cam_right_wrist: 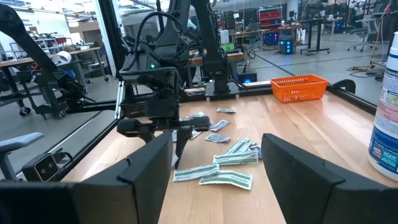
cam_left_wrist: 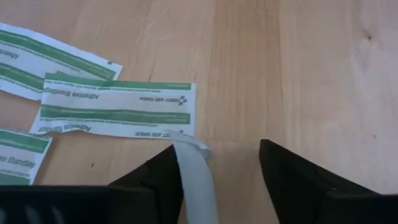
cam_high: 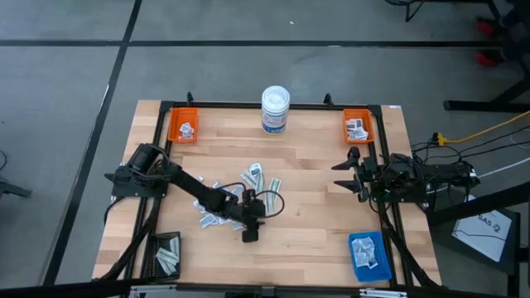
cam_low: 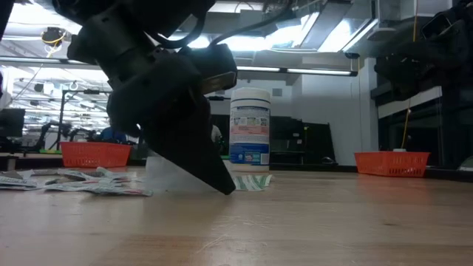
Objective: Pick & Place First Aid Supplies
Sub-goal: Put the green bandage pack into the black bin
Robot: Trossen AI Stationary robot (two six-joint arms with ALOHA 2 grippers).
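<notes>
While its fingers stand parted above the wood, the left tool point(cam_high: 250, 234) hangs low over the table point(cam_high: 315, 207) near the middle, and a grey-white strip point(cam_left_wrist: 196, 180) lies against the inner face of one finger point(cam_left_wrist: 158, 177); whether that strip is pinched cannot be told, since the other finger point(cam_left_wrist: 292, 174) stands clear of it. Just beyond the fingertips lies a pale greenish packet point(cam_left_wrist: 118, 110) printed "Adhesive Bandage" and "FIRST AID ONLY". More first aid supplies point(cam_high: 248, 178) are scattered at about ten o'clock from the tool. At twelve o'clock, by the far edge, stands a white round tub point(cam_high: 276, 109) with a blue label too small to read. Orange trays point(cam_high: 183, 125) point(cam_high: 358, 126) hold packets at the far corners, a blue tray point(cam_high: 369, 255) at four o'clock and a dark tray point(cam_high: 166, 253) at eight o'clock. At three o'clock the right tool point(cam_high: 354, 174) waits with fingers apart, empty.
</notes>
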